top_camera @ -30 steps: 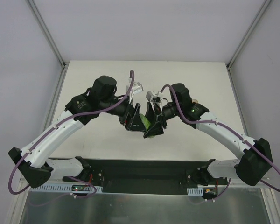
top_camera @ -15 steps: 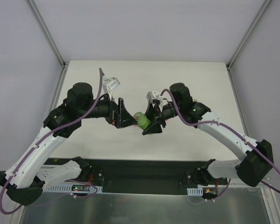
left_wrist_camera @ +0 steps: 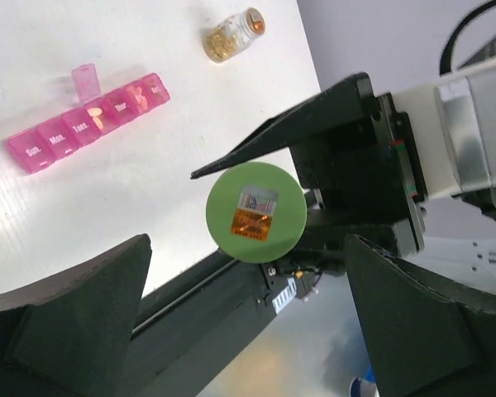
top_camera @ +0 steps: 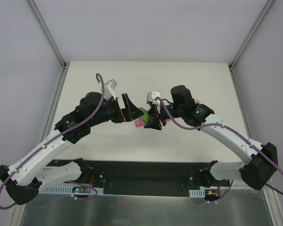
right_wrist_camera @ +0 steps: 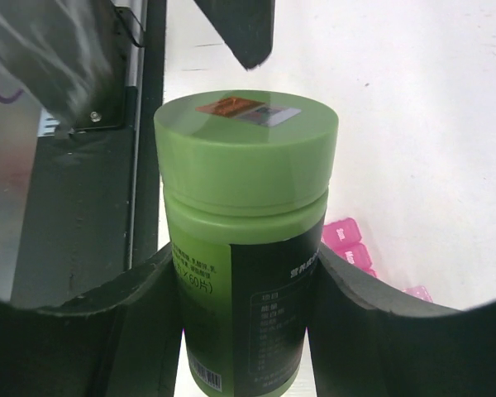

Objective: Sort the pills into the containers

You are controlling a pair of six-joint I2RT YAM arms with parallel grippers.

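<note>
Right gripper [top_camera: 153, 119] is clamped on a green bottle [right_wrist_camera: 248, 207], one finger on each side of the body below the cap. The bottle is held off the table [top_camera: 198, 80], cap end pointing toward the left arm. The green lid [left_wrist_camera: 256, 211] is on and has a small orange and silver sticker at its centre. The dark label on the bottle has small print, too small to read.

Left gripper [top_camera: 130, 110] has its jaws spread wide and grips nothing. It sits just beside the lid and faces it head-on. In the left wrist view the lid lies between the two fingers, with clear gaps on both sides and no contact.

The pink pill strip [left_wrist_camera: 83, 132] lies flat on the white table, below and between the two grippers. It is seven joined compartments in a row, with day labels Sun, Mon, Tues and Thur legible. One flap [left_wrist_camera: 85, 81] near the middle stands open and the other lids look shut. A couple of compartments show an orange tint — cannot tell if those are pills. The overhead view shows only a bit of pink under the grippers, and the right wrist view catches one end of the strip beside the bottle.

A small clear jar [left_wrist_camera: 231, 35] with yellowish contents lies on its side on the table — beyond the strip and apart from it.
</note>
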